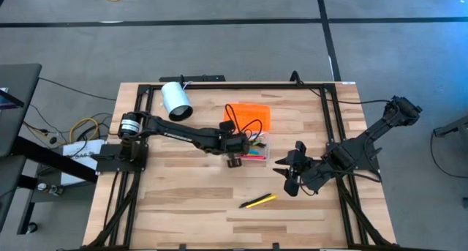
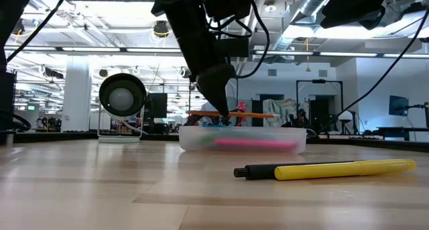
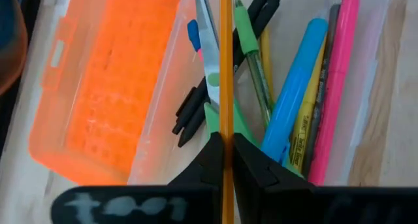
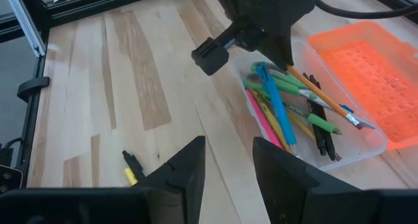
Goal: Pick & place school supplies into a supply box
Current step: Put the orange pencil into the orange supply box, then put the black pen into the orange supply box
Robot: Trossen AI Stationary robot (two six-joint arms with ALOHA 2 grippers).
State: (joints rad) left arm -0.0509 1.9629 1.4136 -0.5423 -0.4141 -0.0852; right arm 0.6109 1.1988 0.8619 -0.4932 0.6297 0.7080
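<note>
The supply box is a clear tray [image 1: 259, 154] with its orange ribbed lid [image 1: 248, 118] lying open beside it. In the tray lie pink, blue, green and yellow pens [image 3: 294, 100], dark pens and green-handled scissors [image 3: 210, 87]. My left gripper [image 3: 225, 142] hangs over the tray, shut on a thin orange pencil [image 4: 323, 96]. A yellow marker and a black pen lie flat on the table, nearer the near edge. My right gripper [image 4: 228, 162] is open, to the right of the box, and touches nothing. My left gripper pinches the orange pencil's shaft [image 3: 226, 123], about mid-length, between its two fingers [image 3: 251, 160]. The fingers come from above, pointing down, and lie across the pencil. The pencil [image 2: 251, 114] sits about level at the tray's rim height, above the pens. Whether it touches them, I cannot tell.
A white lamp stands near the table's far left. Black frame rails [image 1: 325, 112] run along the table's edges. Bare wood lies on the near side of the tray and around the yellow marker [image 2: 328, 169].
</note>
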